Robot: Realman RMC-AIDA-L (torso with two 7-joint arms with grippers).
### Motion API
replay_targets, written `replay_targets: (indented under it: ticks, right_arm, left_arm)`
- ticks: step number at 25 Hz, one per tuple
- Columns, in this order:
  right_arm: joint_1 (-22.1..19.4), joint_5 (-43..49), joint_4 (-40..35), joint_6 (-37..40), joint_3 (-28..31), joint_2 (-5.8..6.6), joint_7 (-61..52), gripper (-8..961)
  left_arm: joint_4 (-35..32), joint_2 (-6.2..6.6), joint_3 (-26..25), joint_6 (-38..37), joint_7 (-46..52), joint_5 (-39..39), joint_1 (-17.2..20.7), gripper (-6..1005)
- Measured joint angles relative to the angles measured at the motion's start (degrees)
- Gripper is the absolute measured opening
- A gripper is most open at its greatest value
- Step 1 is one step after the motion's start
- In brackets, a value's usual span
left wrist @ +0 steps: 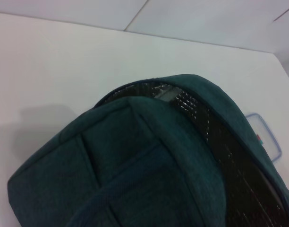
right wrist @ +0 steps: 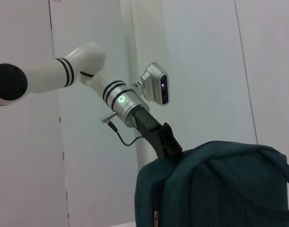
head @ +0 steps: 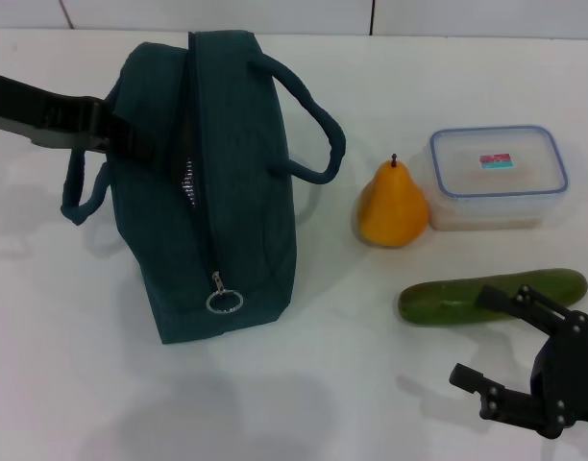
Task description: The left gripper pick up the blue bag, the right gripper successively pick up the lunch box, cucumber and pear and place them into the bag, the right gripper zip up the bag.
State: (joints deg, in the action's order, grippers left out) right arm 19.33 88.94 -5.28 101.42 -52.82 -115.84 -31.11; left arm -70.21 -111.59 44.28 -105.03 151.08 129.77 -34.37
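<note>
The blue bag stands on the white table, left of centre, with its zipper partly open and silver lining showing. My left gripper comes in from the left and is shut on the bag's upper edge; the right wrist view shows the left gripper at the bag. The left wrist view looks down on the bag and its open mouth. To the right of the bag stand the pear and the lunch box. The cucumber lies in front of them. My right gripper hovers open just in front of the cucumber, holding nothing.
The metal ring pull hangs at the bag's near end. One loop handle sticks out toward the pear, the other handle droops on the left. A corner of the lunch box shows past the bag in the left wrist view.
</note>
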Motion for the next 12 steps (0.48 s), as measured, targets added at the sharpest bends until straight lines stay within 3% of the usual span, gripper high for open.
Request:
replay_targets:
  ticks: [5, 12]
  right_arm:
    - [0.0, -0.92, 0.33, 0.15, 0.1, 0.0, 0.0, 856]
    - [-0.59, -7.01, 2.26, 3.38, 0.18, 0.06, -0.07, 857]
  left_arm:
    - [0.13, -0.02, 0.01, -1.93, 0.27, -1.12, -0.19, 63]
    - [1.52, -0.08, -0.27, -4.52, 1.51, -9.15, 0.32, 48]
